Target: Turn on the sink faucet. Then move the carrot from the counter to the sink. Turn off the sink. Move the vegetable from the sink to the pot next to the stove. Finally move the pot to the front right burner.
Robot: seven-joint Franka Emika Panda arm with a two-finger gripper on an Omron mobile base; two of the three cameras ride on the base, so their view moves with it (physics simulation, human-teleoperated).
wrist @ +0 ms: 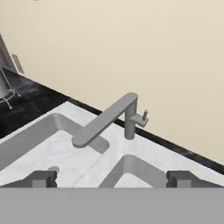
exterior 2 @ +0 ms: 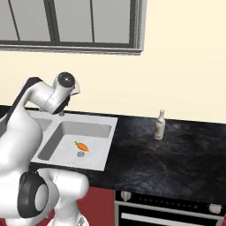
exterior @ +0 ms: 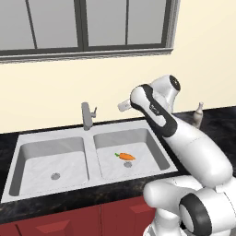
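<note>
The carrot (exterior: 125, 156) (exterior 2: 81, 146) lies in the right basin of the sink (exterior: 90, 138) (exterior 2: 106, 121), close to its drain. The sink faucet (exterior: 86, 115) (wrist: 130, 118) stands behind the divider; its spout reaches forward over the divider and its small lever (wrist: 142, 118) sticks out to one side. I see no water running. My gripper (wrist: 113, 179) hovers open and empty above the sink, facing the faucet from a short way off, its fingertips (wrist: 41, 178) spread wide. The counter (exterior 2: 176, 154) runs right of the sink. The pot is out of view.
A pale slim bottle (exterior 2: 160, 125) (exterior: 198, 115) stands at the back of the counter, right of the sink. The stove's front with round knobs (exterior 2: 126, 194) shows at the lower right. A window sits above the sink wall. A wire stand (wrist: 5, 87) is at the far left.
</note>
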